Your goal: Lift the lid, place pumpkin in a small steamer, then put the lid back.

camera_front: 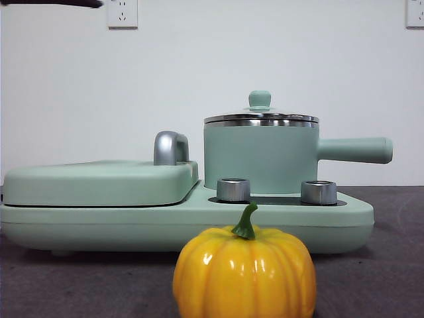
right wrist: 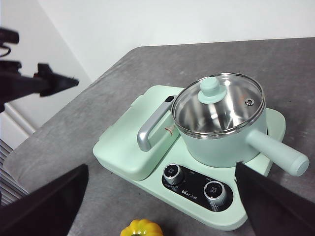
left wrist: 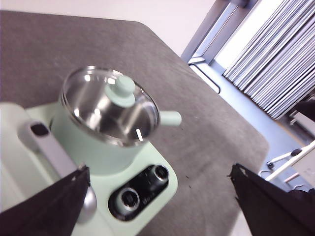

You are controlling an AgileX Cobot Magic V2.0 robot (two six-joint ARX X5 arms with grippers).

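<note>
nothing of the task is begun, by the look of things: lid [camera_front: 260, 114] seated on the small steamer [camera_front: 260, 159], pumpkin [camera_front: 244, 269] loose on the table [camera_front: 391, 265] in front of the cooker base [camera_front: 99, 218].

going left to right in the front view: the flat hinged cover [camera_front: 99, 180] with its silver handle [camera_front: 170, 147] lies on the left half of the base; right of it stands the steamer, two steel dials [camera_front: 233, 189] below it, its long side handle [camera_front: 354, 150] pointing right. the pumpkin sits nearest the camera, just in front of the base and well apart from the pot.

the step in hand is lifting the lid. the next move calls for one gripper to come down over the small mint knob [right wrist: 210, 89] at the lid's centre and close on it squarely, then raise it straight, since the glass disc could tip or slide off the steel rim.

both arms hover high, looking down on the cooker. the left gripper [left wrist: 160, 196] has its jaws spread wide with nothing between them, off to the left of the steamer and dials. the right gripper [right wrist: 162, 206] is likewise wide apart and empty, off to the front right of the base with the pumpkin just in sight. neither touches anything.
</note>
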